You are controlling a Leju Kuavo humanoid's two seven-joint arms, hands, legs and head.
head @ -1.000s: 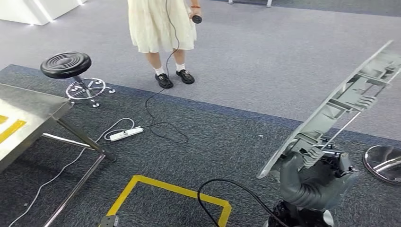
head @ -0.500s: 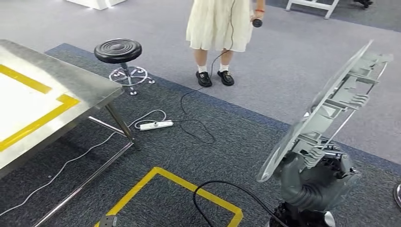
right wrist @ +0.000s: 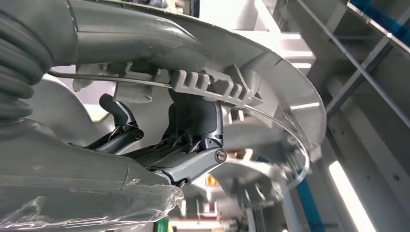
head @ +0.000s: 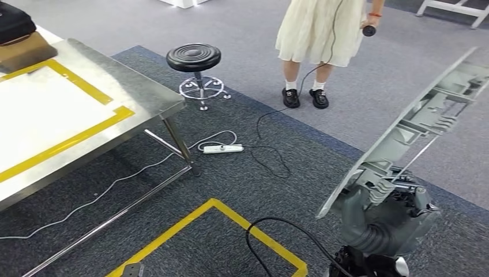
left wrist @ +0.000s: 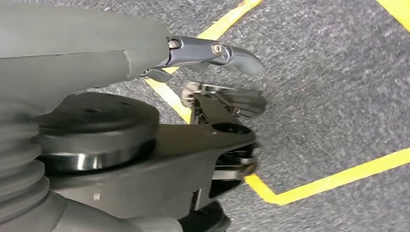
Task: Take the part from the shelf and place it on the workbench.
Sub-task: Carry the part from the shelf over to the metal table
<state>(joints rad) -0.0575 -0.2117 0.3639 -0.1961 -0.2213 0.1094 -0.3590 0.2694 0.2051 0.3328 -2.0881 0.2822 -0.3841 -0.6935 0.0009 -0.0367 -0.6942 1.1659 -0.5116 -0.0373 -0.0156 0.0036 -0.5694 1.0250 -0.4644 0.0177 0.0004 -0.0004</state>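
Observation:
My right hand [head: 383, 216] grips the lower end of a long grey plastic part [head: 415, 124], which slants up toward the right edge of the head view. The right wrist view shows the ribbed inner side of the part [right wrist: 270, 72] with my dark fingers [right wrist: 193, 121] clamped on it. The steel workbench [head: 144, 98] stands at the left, well apart from the part, with a white area framed in yellow tape [head: 81, 86]. My left hand [left wrist: 212, 50] hangs over the carpet with its fingers apart and nothing in it.
A person in a pale skirt [head: 320, 29] stands ahead holding a cabled device. A black stool [head: 194, 57] sits by the bench corner. A power strip [head: 222, 149] and cables lie on the carpet, beside a yellow tape square [head: 230, 210]. A dark item [head: 14, 26] rests on the bench's far end.
The camera has swung left: the workbench fills more of the left side, while the stool and person sit further right. The part stays in my right hand.

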